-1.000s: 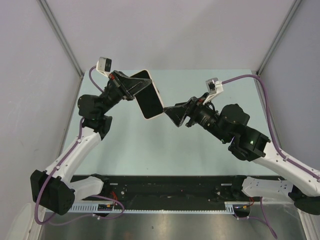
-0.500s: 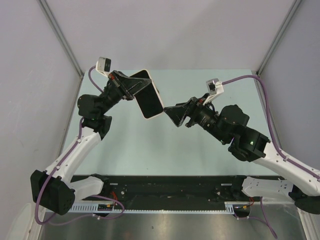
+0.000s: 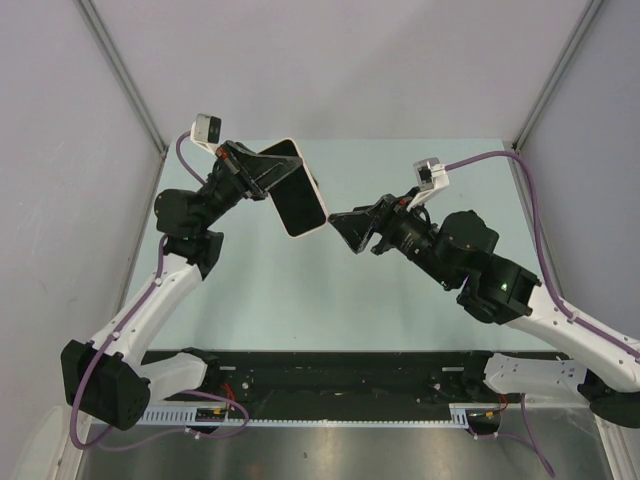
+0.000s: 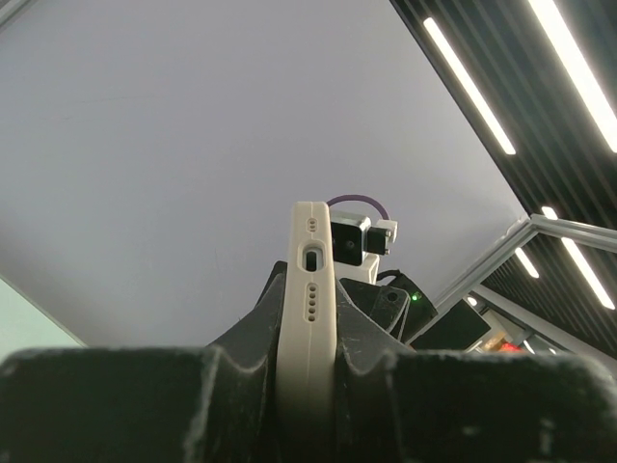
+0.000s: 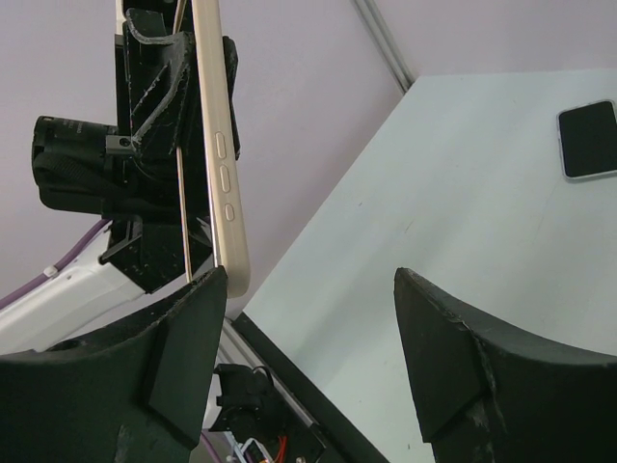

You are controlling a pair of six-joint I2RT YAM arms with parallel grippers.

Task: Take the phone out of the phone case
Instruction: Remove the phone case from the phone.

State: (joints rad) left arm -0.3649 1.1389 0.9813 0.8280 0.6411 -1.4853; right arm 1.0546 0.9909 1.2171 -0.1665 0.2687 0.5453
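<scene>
The phone in its cream case [image 3: 300,200] is held in the air above the table, dark screen facing the top camera. My left gripper [image 3: 262,172] is shut on it; the left wrist view shows the case's bottom edge [image 4: 313,289] with port and holes clamped between my left gripper's [image 4: 313,376] fingers. My right gripper [image 3: 342,232] is open and empty, just right of the case's lower corner. In the right wrist view the case's side with buttons [image 5: 220,145] stands upright, its corner next to one finger [image 5: 183,347] of my right gripper [image 5: 308,273].
A second flat device with a dark face and pale rim [image 5: 588,140] lies on the pale green table [image 3: 400,290]; it is hidden in the top view. Grey walls enclose the table on three sides. The black rail [image 3: 330,375] runs along the near edge.
The right arm has shifted very slightly at the elbow. Its open gripper stays by the case's lower corner. The left arm and the phone have not moved.
</scene>
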